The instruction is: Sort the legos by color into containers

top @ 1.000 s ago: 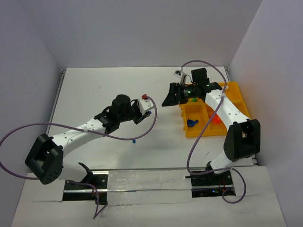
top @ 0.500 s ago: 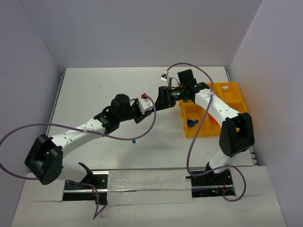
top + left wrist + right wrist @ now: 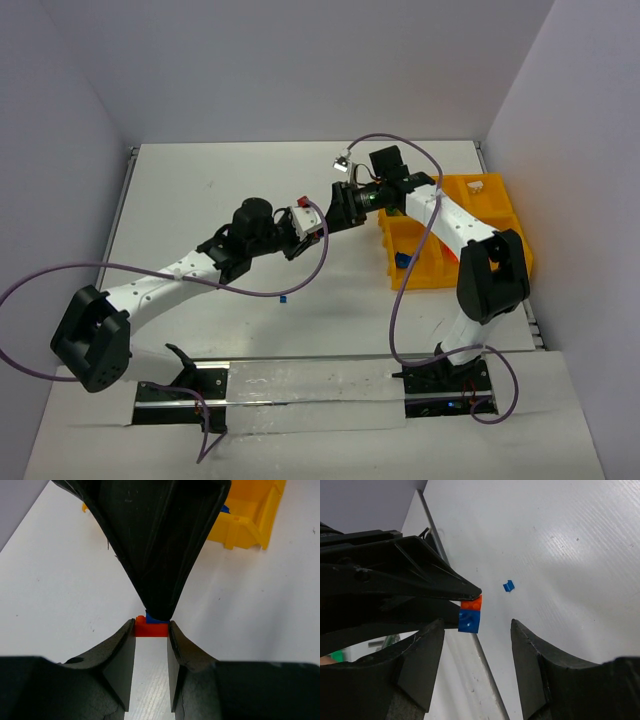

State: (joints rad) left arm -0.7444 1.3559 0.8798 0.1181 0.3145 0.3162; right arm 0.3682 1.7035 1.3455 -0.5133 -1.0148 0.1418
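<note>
While most of the sorting looks done, you are not finished, because the piece in hand is two legos stuck together. Your left claw [image 3: 151, 627] is closed on an orange-red brick [image 3: 478, 602]. As far as I can judge, it holds the brick up off the tabletop [image 3: 200, 200], near the yellow tray [image 3: 430, 281] but not over it. A blue brick [image 3: 469, 621] is locked onto that brick's outer end. Your right claw [image 3: 476, 626] meets the left one nose to nose, its jaws parted and straddling the blue brick. One finger is nearly against the brick and the other stands clear, so this claw grips nothing yet.

In the tray you can see a blue piece [image 3: 402, 261] in a near compartment. Beside it is a sliver of orange-red, mostly hidden by the right arm. The other compartments are too covered or too small to read. On the tabletop only one loose piece shows, a small blue bit [image 3: 508, 586] lying near the left arm.

I judge you to be near the end. What is left is to pull the pair apart, put blue with blue and orange-red with its own colour, then collect the blue bit. I cannot rule out more pieces under the arms.
</note>
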